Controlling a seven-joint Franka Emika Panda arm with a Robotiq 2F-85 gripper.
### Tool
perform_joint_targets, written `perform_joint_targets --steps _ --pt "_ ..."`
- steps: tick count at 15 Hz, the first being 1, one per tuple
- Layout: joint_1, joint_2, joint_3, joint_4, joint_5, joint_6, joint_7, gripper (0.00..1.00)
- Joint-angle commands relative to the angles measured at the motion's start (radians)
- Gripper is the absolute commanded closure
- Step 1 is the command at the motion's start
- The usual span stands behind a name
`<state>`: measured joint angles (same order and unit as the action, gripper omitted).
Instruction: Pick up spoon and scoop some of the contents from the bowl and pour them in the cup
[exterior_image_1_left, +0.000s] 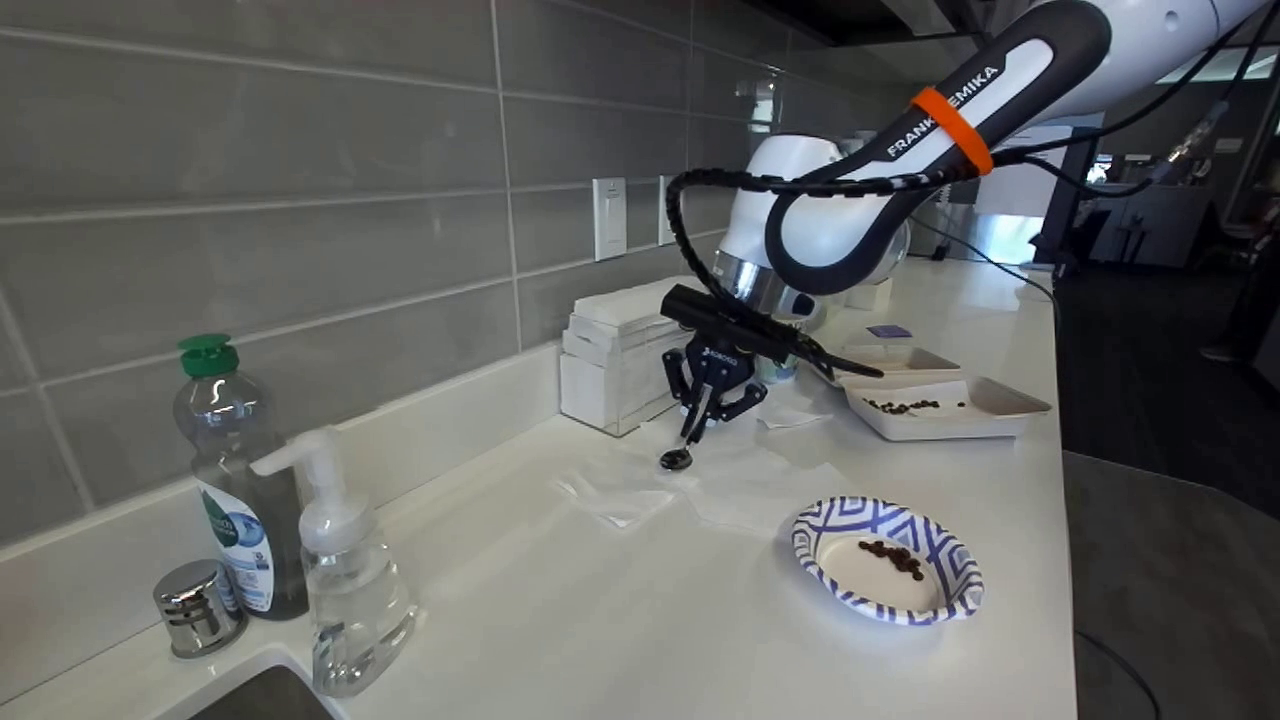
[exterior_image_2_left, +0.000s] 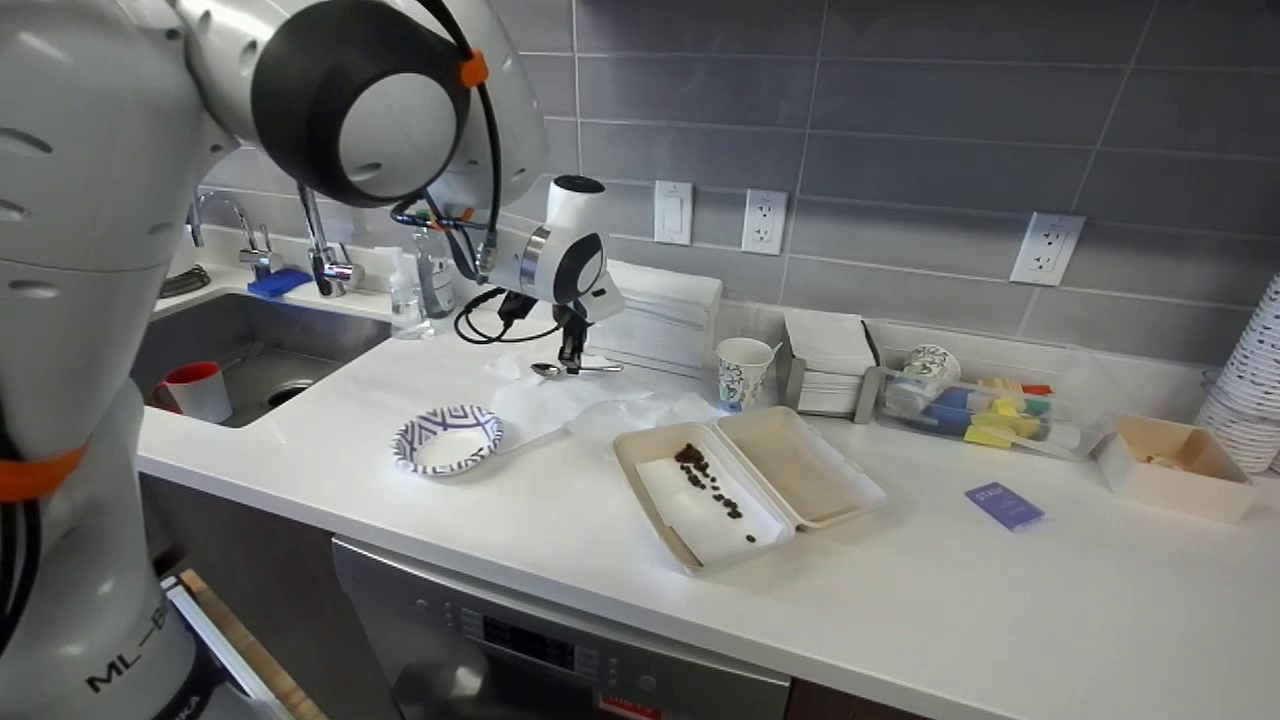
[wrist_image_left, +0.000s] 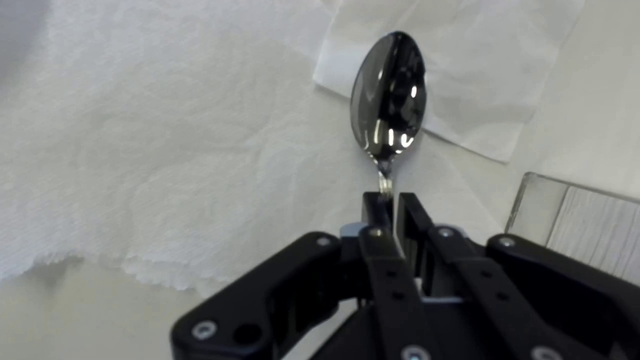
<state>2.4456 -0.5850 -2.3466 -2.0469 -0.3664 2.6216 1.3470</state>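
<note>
– Where is the slim grey metal spoon (wrist_image_left: 387, 100)?

– Its handle lies between the close-set fingertips of the black end effector (wrist_image_left: 390, 201); whether pinched, I cannot tell.

– The patterned white paper cup (exterior_image_2_left: 743, 375) and shallow pale dish (exterior_image_2_left: 680, 520) of brown bits (exterior_image_2_left: 692, 457)?

– Right of the end effector, in an exterior view.

White countertop (exterior_image_2_left: 900, 600), paper sheets (wrist_image_left: 175, 175) under gripper (wrist_image_left: 391, 202), clear holder (wrist_image_left: 540, 210) beside it, patterned plate (exterior_image_1_left: 850, 572), square dish (exterior_image_1_left: 945, 428) and paper cup (exterior_image_2_left: 742, 378) near it, pump bottle (exterior_image_1_left: 350, 590) well apart.
</note>
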Motion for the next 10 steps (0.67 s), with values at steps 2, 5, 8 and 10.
perform_joint_targets --steps 2,5,8,10 --pt "-0.014 0.021 0.014 0.029 0.024 -0.06 -0.032 0.47" --pt "-0.085 0.093 0.068 -0.014 0.023 -0.068 -0.101 0.25" --pt "-0.232 0.158 0.171 -0.088 0.018 -0.034 -0.308 0.03" --pt "-0.38 0.179 0.278 -0.143 0.026 -0.004 -0.463 0.0"
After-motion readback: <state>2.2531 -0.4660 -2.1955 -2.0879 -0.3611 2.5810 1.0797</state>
